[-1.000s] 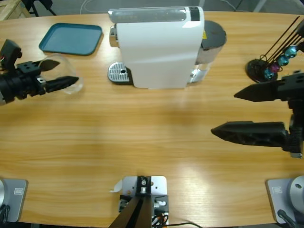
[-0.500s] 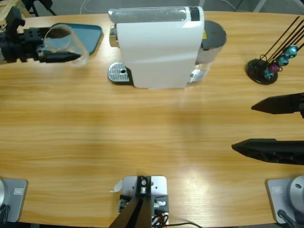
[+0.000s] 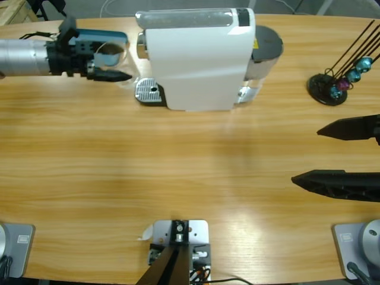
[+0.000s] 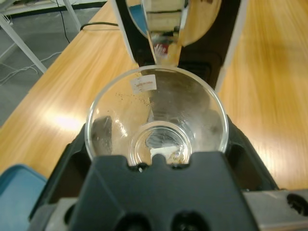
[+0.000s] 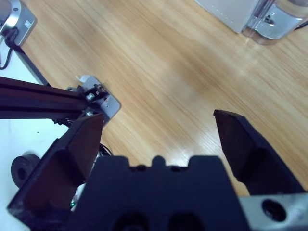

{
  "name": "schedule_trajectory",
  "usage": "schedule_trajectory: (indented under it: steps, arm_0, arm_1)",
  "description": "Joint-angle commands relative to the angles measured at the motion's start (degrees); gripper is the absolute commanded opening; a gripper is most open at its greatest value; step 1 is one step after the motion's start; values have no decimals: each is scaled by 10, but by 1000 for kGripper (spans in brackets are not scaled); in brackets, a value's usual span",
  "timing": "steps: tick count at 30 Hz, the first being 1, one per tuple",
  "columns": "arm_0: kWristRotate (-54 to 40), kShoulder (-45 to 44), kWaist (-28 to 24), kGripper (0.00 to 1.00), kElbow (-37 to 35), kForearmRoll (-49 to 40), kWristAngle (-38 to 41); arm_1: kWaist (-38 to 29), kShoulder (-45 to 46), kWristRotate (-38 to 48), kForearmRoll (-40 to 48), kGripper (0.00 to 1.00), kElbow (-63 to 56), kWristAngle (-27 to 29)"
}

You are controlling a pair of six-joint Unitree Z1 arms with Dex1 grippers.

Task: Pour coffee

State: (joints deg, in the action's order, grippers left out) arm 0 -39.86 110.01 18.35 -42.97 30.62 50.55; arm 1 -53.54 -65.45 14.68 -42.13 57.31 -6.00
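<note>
high view: nearest the camera, the right gripper (image 3: 309,153) enters from the right edge with its two black jaws spread wide and nothing between them, over bare long wooden table (image 3: 178,172). farther back stands one white boxy coffee machine (image 3: 199,59) with one round metal drip grate (image 3: 148,91) at its left foot. just left of it the left gripper (image 3: 116,66) is clamped on one clear glass tumbler (image 3: 113,56), held roughly upright with its mouth up. the left wrist view shows only a few drops in the glass; no pale coffee can be made out. at the far left lies one teal rectangular tray (image 3: 89,37); at the far right, one black wire capsule stand (image 3: 335,83).
</note>
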Motion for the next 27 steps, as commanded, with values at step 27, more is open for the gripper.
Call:
schedule_trajectory:
  steps: [27]
  arm_0:
    - [-14, 44, 100, 0, -127, -240, -173]
  arm_1:
    - [-3, 5, -6, 13, 1000, -20, 25]
